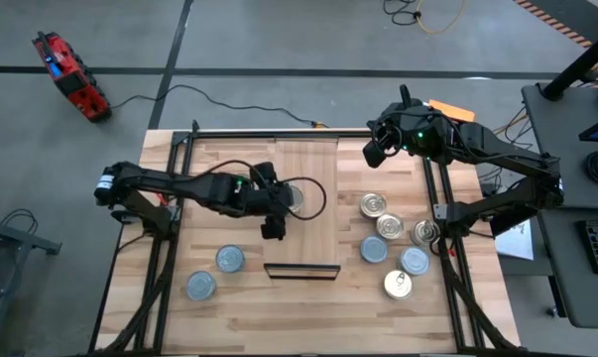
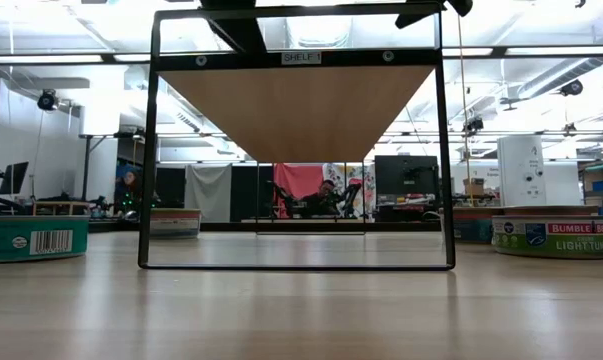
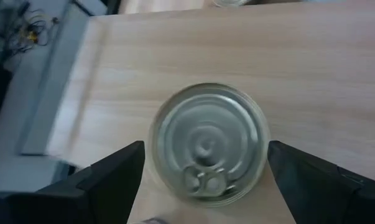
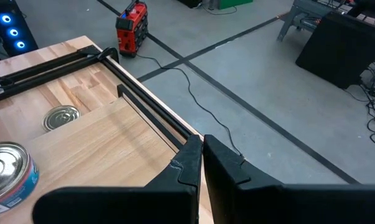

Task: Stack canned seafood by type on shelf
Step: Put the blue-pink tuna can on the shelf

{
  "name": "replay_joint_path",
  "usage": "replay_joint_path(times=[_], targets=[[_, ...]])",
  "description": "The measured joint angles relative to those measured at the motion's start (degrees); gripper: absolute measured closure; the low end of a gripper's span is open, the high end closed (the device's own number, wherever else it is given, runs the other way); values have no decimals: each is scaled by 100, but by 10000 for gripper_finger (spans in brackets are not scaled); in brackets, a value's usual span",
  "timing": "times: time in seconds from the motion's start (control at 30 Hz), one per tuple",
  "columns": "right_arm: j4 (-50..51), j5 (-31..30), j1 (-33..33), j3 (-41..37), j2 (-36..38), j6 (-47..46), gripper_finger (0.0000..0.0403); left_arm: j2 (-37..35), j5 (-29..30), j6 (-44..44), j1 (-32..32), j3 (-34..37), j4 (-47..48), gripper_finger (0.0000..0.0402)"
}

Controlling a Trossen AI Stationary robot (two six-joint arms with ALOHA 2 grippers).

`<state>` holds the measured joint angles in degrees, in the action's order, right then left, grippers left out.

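A round can [image 3: 207, 144] with a silver ringed top and a pull tab stands upright over the pale plank of the shelf [image 1: 313, 164]. My left gripper [image 3: 206, 152], reaching in from the table's left [image 1: 277, 206], is open over it. My right gripper [image 4: 201, 148] is shut on nothing and hangs raised above the table's far right corner [image 1: 375, 154]. Two blue-topped cans [image 1: 229, 259] [image 1: 200, 287] rest on the table left of the shelf. Several cans [image 1: 390, 226] with silver and blue tops sit to its right. My left gripper holds its two fingers [image 3: 122, 168] apart above the can, and the can is not gripped. The fingers slant down from the table's left. The can stays upright, and its underside rests on the shelf.
The shelf is a raised plank on a black frame [image 2: 149, 150] with open space beneath. On the table sit a teal-labelled can [image 2: 31, 240] left of the frame and a tuna can [image 2: 551, 235] right of it. Black rails [image 1: 170, 198] run along both sides of the table.
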<state>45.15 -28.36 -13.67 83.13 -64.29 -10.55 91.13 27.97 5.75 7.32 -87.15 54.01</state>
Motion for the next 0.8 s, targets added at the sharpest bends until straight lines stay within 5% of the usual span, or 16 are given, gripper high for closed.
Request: replay_joint_path(times=[0.27, 0.4, 0.53, 0.63, 0.8], targets=[[1, -13, 0, 0, 0, 0, 394, -225, -438, -62, -324, -563, 109, 113], [1, -11, 0, 0, 0, -15, 394, -398, -1700, -54, -682, -571, -304, 175], [4, -9, 0, 0, 0, -138, 394, -372, -3178, -378, -926, -423, -495, 282], [59, -7, 2, 0, 2, -162, 394, -270, -2997, -713, -928, -288, -486, 373], [312, -7, 2, 2, 4, -297, 394, -212, -2662, -778, -966, 3, -549, 392]])
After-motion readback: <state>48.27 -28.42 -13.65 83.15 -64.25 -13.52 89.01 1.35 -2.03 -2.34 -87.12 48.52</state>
